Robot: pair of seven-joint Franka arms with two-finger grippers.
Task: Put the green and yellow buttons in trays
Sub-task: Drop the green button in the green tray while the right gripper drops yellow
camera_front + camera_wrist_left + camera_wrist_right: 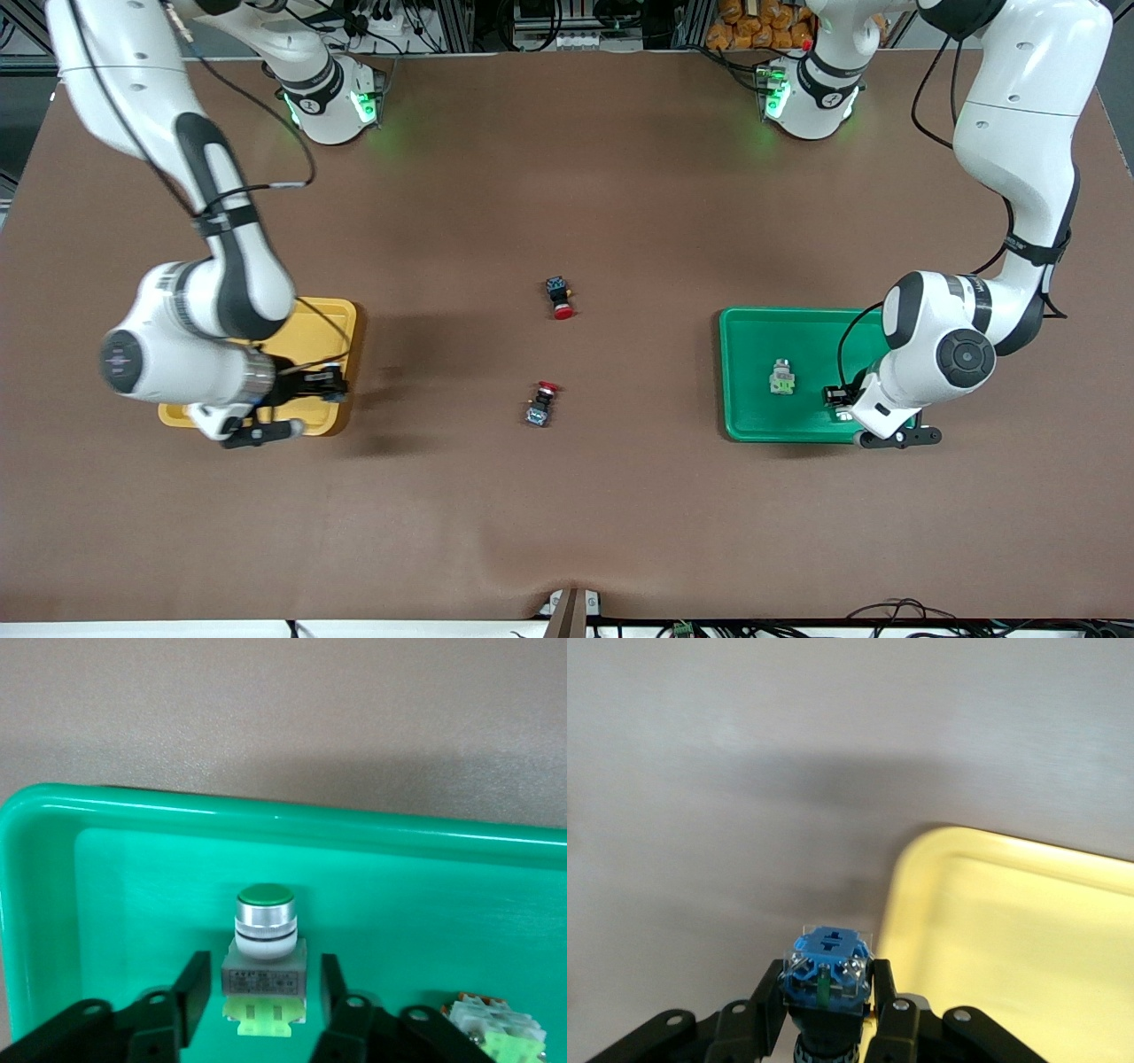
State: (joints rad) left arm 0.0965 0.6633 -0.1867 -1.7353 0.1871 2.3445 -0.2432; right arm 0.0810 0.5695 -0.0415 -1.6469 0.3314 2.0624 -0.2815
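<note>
Between left gripper fingers: green button, its label perhaps unreadable.

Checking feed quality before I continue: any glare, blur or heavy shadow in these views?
Front view: right arm motion-blurred, shadows beside the yellow tray. Left wrist view: sharp, with a glare streak on the green tray rim. Right wrist view: yellow tray washed out pale, table greyish, and a broad soft shadow crosses it.

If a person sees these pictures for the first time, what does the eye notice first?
First come the two bright trays: the green tray at the left arm's end of the table and the yellow tray at the right arm's end. The left gripper is open around a green button in the green tray, while the right gripper is shut on a black button with a blue base beside the yellow tray. Two red-capped switches lie between the trays.
</note>
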